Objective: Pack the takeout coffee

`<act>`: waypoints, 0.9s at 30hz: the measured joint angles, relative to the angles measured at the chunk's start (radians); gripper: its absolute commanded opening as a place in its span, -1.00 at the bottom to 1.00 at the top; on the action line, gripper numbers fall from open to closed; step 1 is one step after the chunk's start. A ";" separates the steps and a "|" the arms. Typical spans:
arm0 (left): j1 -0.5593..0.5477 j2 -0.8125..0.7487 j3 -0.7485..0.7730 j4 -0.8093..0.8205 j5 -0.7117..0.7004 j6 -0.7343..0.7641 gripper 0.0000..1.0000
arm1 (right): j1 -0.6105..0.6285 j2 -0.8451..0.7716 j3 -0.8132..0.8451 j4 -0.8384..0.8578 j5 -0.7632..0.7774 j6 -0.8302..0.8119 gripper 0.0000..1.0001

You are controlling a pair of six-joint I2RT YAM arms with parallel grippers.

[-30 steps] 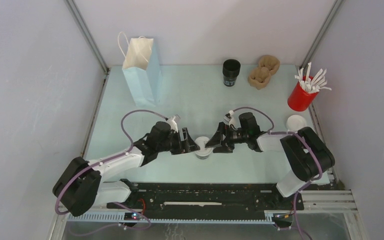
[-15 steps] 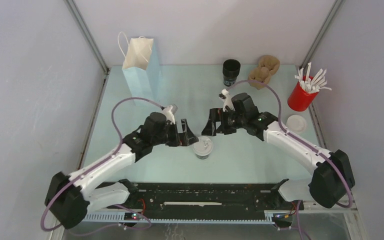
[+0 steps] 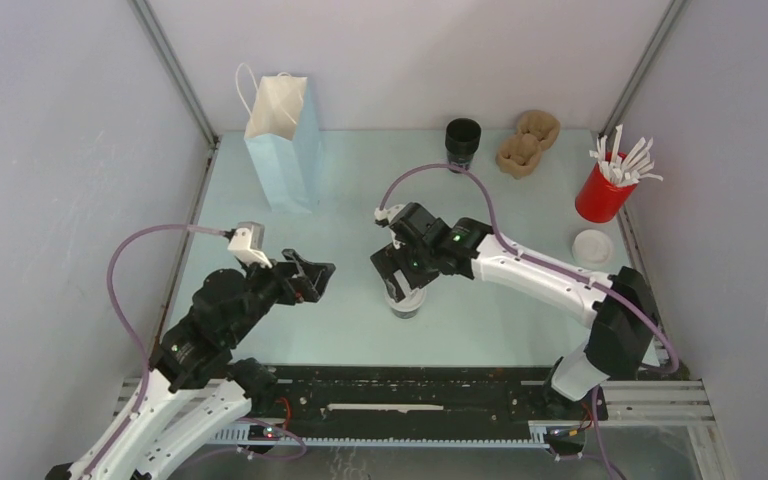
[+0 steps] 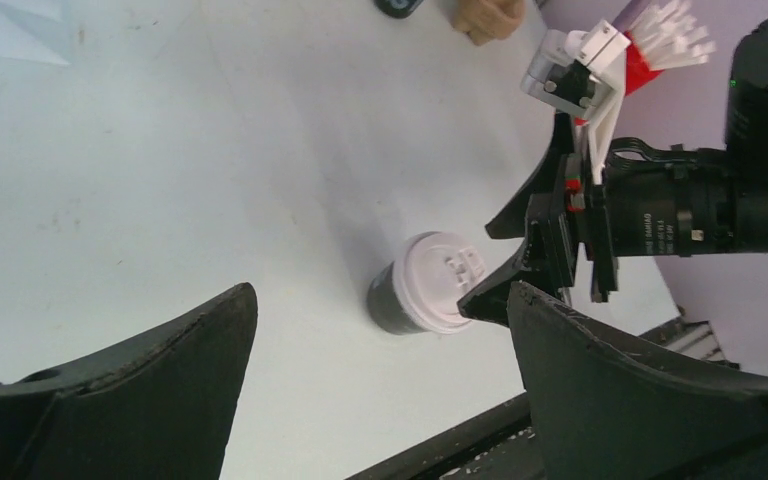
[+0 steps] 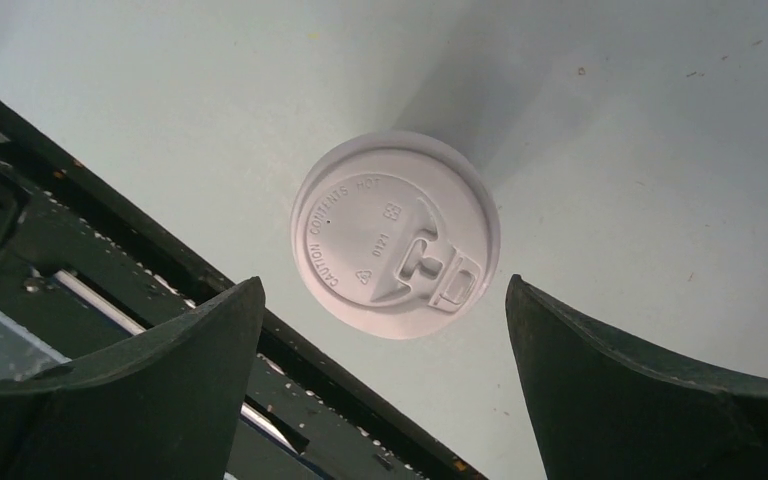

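**Setting.** Pale green table (image 3: pixel 360 200) in a white-walled booth, with a black rail along the near edge.

**Item 1, takeout coffee** (image 5: pixel 395 235). Black cup with a white domed lid, upright. It stands near the table's near-centre and nothing touches it.

**Item 2, right claw** (image 3: pixel 398 275). Poised directly above the lid, pointing down. Released, fingers spread wide to either side of the cup, nothing held.

**Item 3, left claw** (image 3: pixel 308 278). Well to the left of the cup. Also released and empty.

**Item 4, blue paper bag** (image 3: pixel 282 150). Upright at the far left, mouth open.

**Other stock.**
- Lidless black cup (image 3: pixel 462 143)
- Brown pulp carriers (image 3: pixel 527 143)
- Red cup of white sticks (image 3: pixel 603 190)
- Loose white lid (image 3: pixel 592 243)

**Step in hand (judged).** Approach for the pick; the cup is not yet gripped and the bag looks unfilled.

**Next move calls for.** Lower the right claw until its fingers bracket the cup wall below the lid rim, then close gently. Lift the cup upright and carry it to the bag mouth, which is narrow, so the left claw may need to steady the bag.
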State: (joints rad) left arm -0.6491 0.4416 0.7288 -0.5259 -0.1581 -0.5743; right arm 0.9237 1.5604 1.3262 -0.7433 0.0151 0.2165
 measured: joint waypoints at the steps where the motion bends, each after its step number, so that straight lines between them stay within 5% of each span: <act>1: 0.000 -0.003 -0.002 -0.010 -0.008 0.001 1.00 | 0.009 0.013 0.006 -0.010 0.010 -0.006 0.99; 27: 0.000 0.029 -0.028 -0.067 -0.034 0.011 1.00 | 0.068 0.132 0.080 -0.073 0.095 -0.041 0.99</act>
State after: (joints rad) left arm -0.6491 0.4706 0.7010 -0.5930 -0.1921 -0.5636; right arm 0.9913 1.6928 1.4059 -0.8162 0.1101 0.1757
